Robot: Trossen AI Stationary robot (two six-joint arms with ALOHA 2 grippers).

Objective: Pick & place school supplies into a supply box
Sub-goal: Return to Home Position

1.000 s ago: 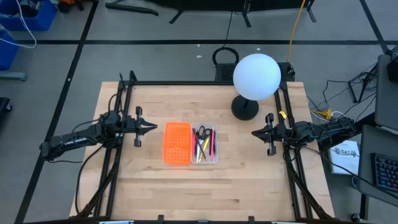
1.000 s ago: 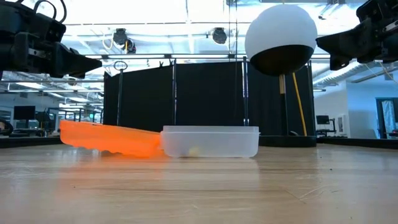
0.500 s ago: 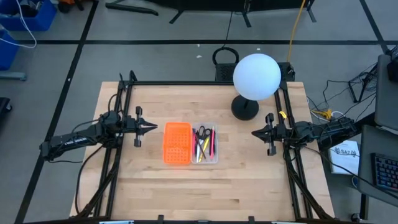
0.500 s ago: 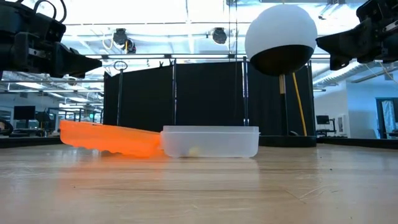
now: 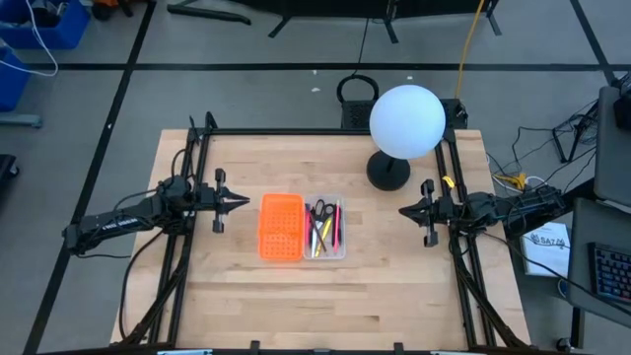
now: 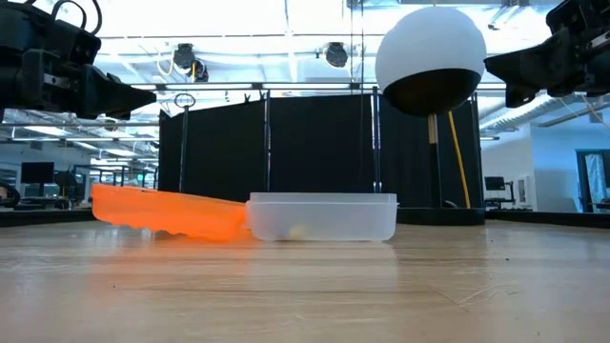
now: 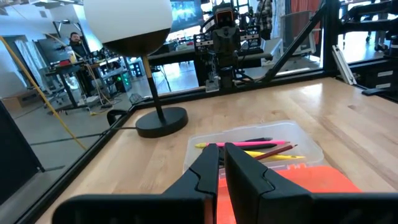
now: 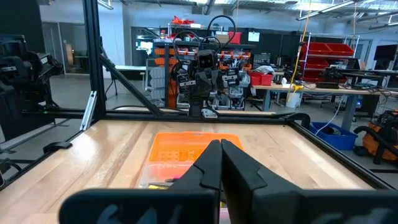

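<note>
**High view.** We log the left gripper at the left side of the table, pointing at the orange panel but apart from it. The right gripper faces it from the right side, near the foot of the lamp. The supply box lies mid-table, touching the panel's right edge. In it we see the scissors, a yellow pencil and a pink pencil.

**Low view.** Both grippers hang well above the tabletop. The panel sits tilted against the box.

**Left wrist view.** The fingers are closed on nothing. The pencils lie in the box beyond them.

**Right wrist view.** The fingers are closed and empty.
</note>
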